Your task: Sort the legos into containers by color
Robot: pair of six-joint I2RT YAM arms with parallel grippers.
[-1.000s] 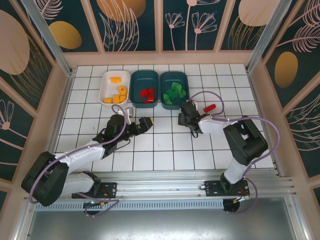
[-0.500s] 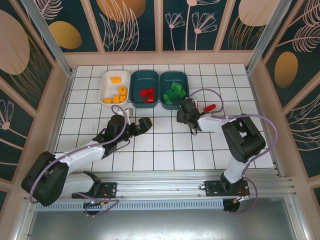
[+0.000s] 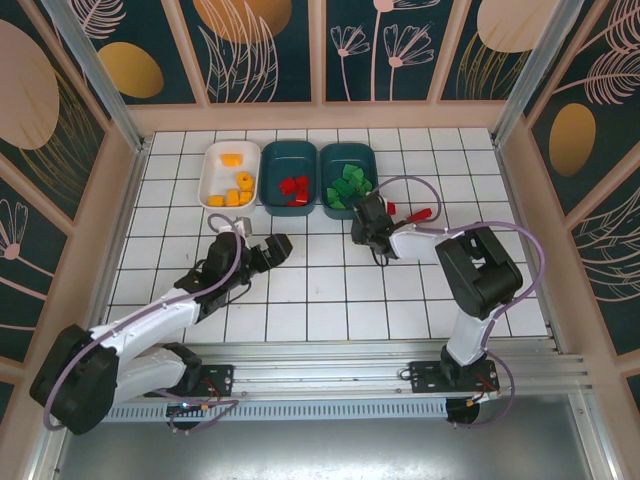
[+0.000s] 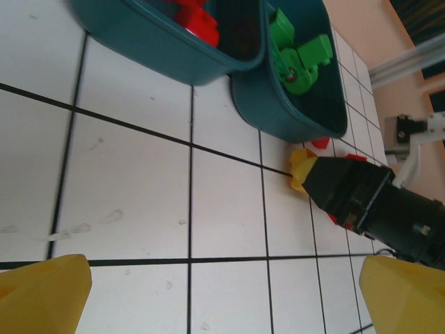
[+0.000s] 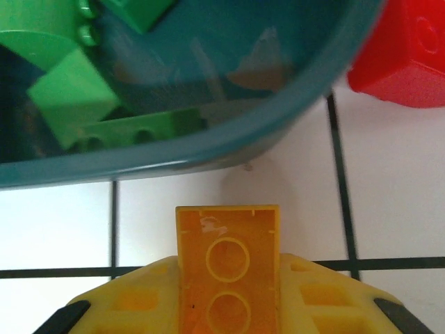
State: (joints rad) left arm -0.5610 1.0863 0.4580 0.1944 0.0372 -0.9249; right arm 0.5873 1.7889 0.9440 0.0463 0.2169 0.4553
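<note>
Evidently the right gripper (image 5: 228, 275) is clamped on a small orange-yellow plastic toy brick (image 5: 228, 243). The brick is gripped by its long sides with the hollow underside turned to the wrist camera, a hold judged fit for lifting it off the white tiled table (image 5: 55, 229). The grip is taken just near of the dark teal plastic tray of green bricks (image 5: 208, 142), where this brick does not belong. A carry leftward past the dark teal plastic tray of red bricks (image 3: 268, 185) to the white plastic tray of orange-yellow bricks (image 3: 207, 180), far left, is judged to be called for next. A loose red plastic brick (image 3: 420, 214) is left on the tiles just right of the gripper, not yet sorted.

The left gripper (image 3: 275, 245) is held with its fingers wide apart and nothing between them, over bare tiles near of the red tray, probably to be kept clear of the right arm.

Compared with a second ago, the right jaws have been drawn in from a wider gap and the gripper has been brought slightly left and farther, toward the green tray. The left gripper has been pulled a little to the left, while the trays and the loose red brick are unmoved
</note>
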